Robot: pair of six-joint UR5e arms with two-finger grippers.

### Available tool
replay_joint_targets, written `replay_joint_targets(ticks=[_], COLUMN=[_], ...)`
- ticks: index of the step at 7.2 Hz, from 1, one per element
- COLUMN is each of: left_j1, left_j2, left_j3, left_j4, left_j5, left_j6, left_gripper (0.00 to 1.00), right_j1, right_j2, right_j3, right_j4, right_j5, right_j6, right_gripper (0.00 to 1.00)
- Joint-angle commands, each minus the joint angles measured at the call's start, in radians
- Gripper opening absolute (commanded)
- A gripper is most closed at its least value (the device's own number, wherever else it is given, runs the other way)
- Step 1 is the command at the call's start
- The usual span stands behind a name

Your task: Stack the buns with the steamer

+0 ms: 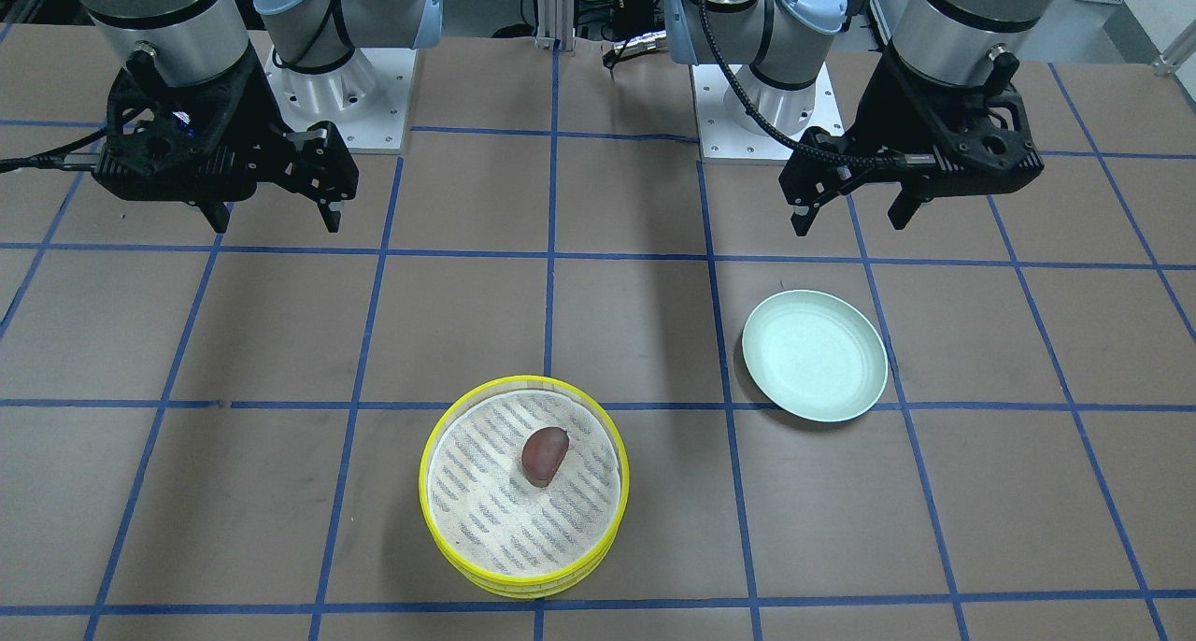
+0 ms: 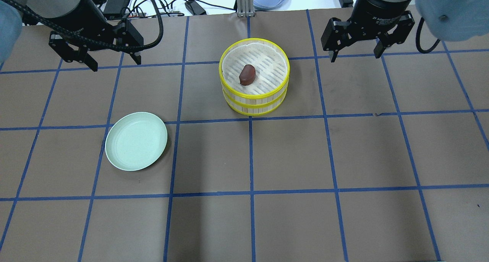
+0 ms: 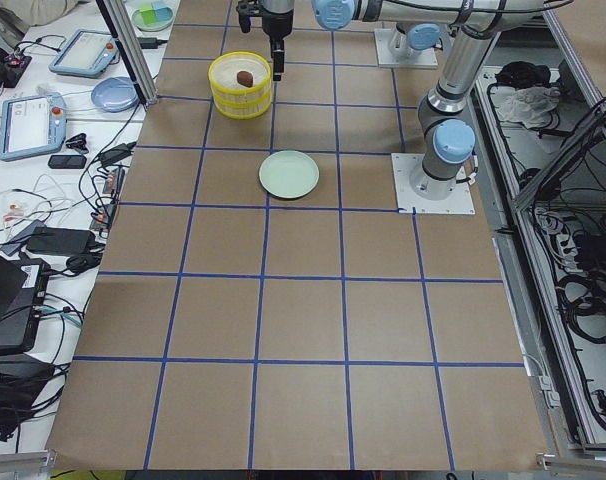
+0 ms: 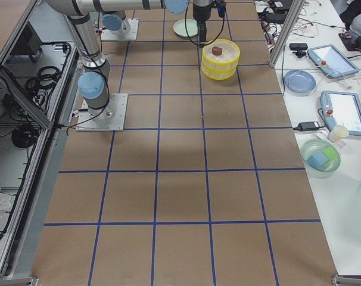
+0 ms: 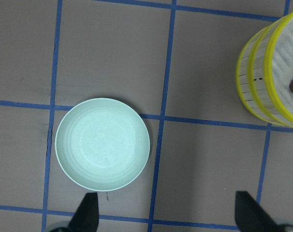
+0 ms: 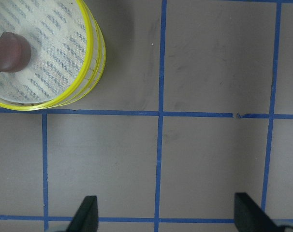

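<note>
Stacked steamer trays, upper centre, brown bun in the top one (white bun unseen, perhaps beneath). Plate lower left. Left gripper and right gripper hang spread, holding nothing; task seemingly complete.

Left hand, right hand aloft, both agape

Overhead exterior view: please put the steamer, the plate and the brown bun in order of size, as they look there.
1. Steamer: largest. Its two stacked trays cover the most area.
2. Plate: somewhat smaller than the steamer.
3. Bun: by far the smallest. It lies inside the top tray.
</note>
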Motion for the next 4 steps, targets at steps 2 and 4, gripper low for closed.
replay_joint_targets(ticks=[2, 4], left_j1=[0.072, 0.081], left_j2=[-0.004, -0.007], left_j3=[-0.009, -0.008], left_j4=[0.003, 0.006], left_j5=[0.016, 0.013], left_j6=[0.000, 0.011], left_gripper=[1.00, 1.00], right_j1=[0.000, 0.000], right_j2=[0.000, 0.000], right_j3=[0.001, 0.001], right_j4=[-0.001, 0.000], right_j5=[0.003, 0.001], right_j6=[0.000, 0.000], right_gripper=[1.00, 1.00])
